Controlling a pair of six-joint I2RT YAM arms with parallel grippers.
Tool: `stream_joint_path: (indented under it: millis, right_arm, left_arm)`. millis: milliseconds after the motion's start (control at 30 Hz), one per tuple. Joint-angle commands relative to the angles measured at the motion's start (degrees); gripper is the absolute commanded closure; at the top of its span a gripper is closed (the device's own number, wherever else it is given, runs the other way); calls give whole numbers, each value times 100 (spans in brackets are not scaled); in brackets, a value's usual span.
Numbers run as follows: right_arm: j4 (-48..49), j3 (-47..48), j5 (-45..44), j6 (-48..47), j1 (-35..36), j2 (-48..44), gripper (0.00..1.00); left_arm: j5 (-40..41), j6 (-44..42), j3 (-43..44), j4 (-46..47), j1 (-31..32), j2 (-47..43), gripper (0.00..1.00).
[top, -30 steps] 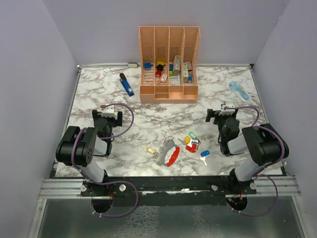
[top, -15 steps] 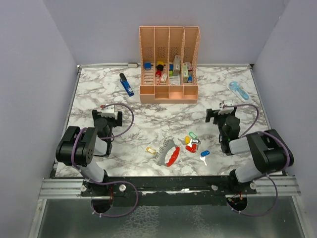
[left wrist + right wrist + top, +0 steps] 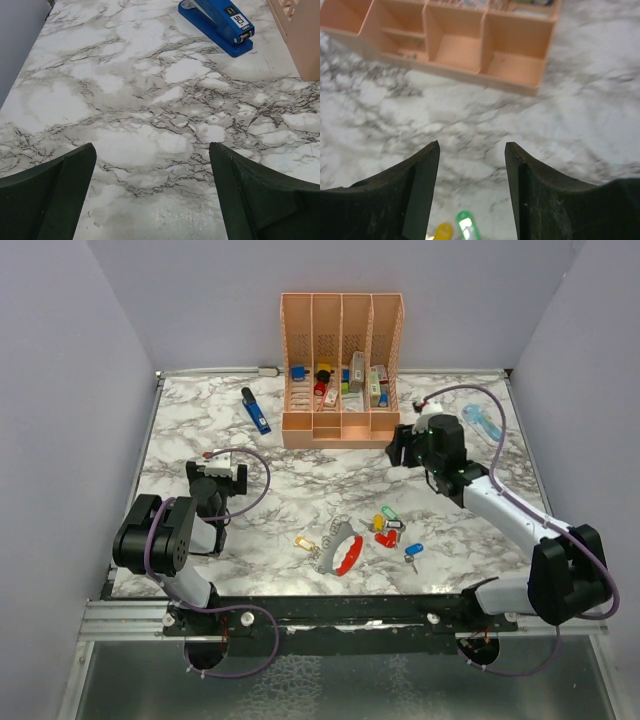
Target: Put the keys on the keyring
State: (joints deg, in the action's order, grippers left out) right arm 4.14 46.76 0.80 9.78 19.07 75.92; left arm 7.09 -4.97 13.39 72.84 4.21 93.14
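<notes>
Nothing seems threaded yet — the keys [image 3: 390, 525] are lying loose on the tabletop [image 3: 190, 430] beside the keyring [image 3: 340, 548], the right pincer [image 3: 472, 150] is hovering half-spread and empty near the orange rack [image 3: 342, 370], the left pincer [image 3: 152, 150] is resting wide open — every key left to do.

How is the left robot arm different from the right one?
The left arm is folded up near its base; the right arm is stretched out toward the orange rack. The left gripper is open wider than the right gripper. Both arms have purple cables, and both grippers hold nothing.
</notes>
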Motion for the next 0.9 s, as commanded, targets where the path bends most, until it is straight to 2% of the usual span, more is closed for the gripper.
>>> stream_joint_path:
  millis: [0,267,367,500,567,733,867]
  right_arm:
    - [-2456,610,441,1166,826,310,46]
    - [-3209,843,727,2560,1676,686,55]
    - [-3227,850,696,2742,1823,913,68]
    - [-3094,882,690,2969,1982,1277,70]
    - [-3064,946,723,3029,2078,1486,70]
    - [-3185,1149,638,3095,2244,1822,67]
    - [-3250,1267,540,3098,2282,1813,65]
  left_arm:
    - [60,78,67,212,-34,37,1]
    - [-15,25,17,276,-34,3,3]
    - [-143,14,14,42,-34,-280,4]
    - [-466,-68,376,-1284,-34,-1088,6]
    - [-667,-203,605,-1634,-34,-1423,6]
    - [-1398,-306,1734,-3226,-34,-1438,9]
    - [-2612,-279,2401,-4166,-21,-1435,13]
